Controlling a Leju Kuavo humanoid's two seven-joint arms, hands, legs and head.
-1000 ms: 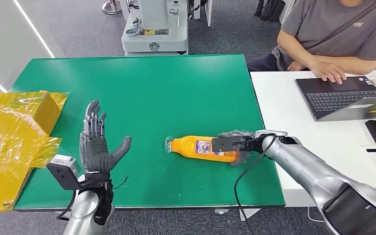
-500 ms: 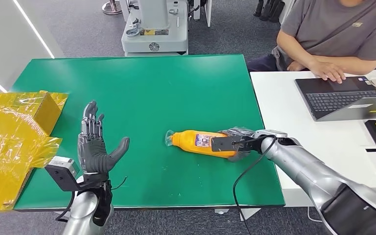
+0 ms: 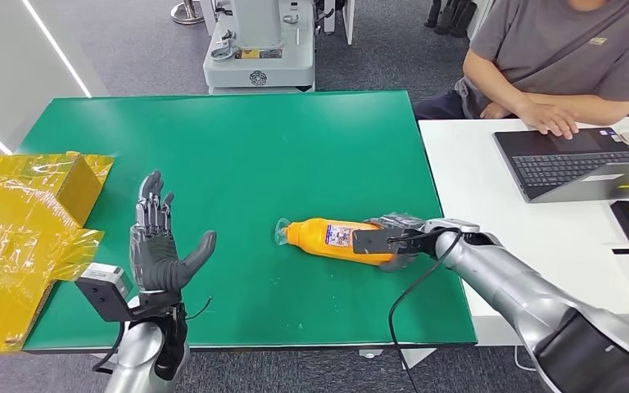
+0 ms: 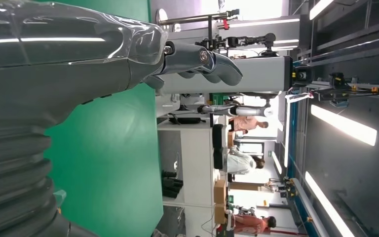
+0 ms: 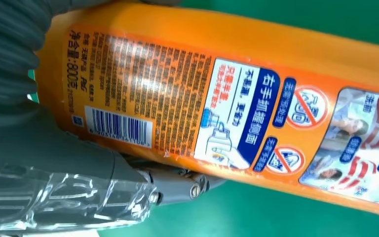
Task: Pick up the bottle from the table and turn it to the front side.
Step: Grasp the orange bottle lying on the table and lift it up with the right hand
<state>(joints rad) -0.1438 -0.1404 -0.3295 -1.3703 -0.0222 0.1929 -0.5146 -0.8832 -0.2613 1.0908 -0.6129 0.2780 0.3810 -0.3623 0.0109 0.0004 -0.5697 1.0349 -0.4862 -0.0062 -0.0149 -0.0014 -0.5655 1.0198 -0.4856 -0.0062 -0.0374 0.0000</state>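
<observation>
Orange plastic bottle (image 3: 332, 238) with a printed label lies on its side on the green worktop (image 3: 237, 164), toward the near right part of it. Compared with a second ago, its capped end sits slightly farther from the robot, so the long axis has swung a little; the base end under the fingers has barely shifted. The axis runs across the worktop, with the clear cap pointing to the robot's left and the base to its right, the cap end a touch farther away than the base. The right robot hand (image 3: 393, 237) wraps the base end, fingers over the far side and thumb on the near side. In the right wrist view the barcode and small print face the camera, so this is probably the back label. The left robot hand (image 3: 157, 246) hovers upright above the near left edge, fingers spread wide, holding nothing, much as before.
</observation>
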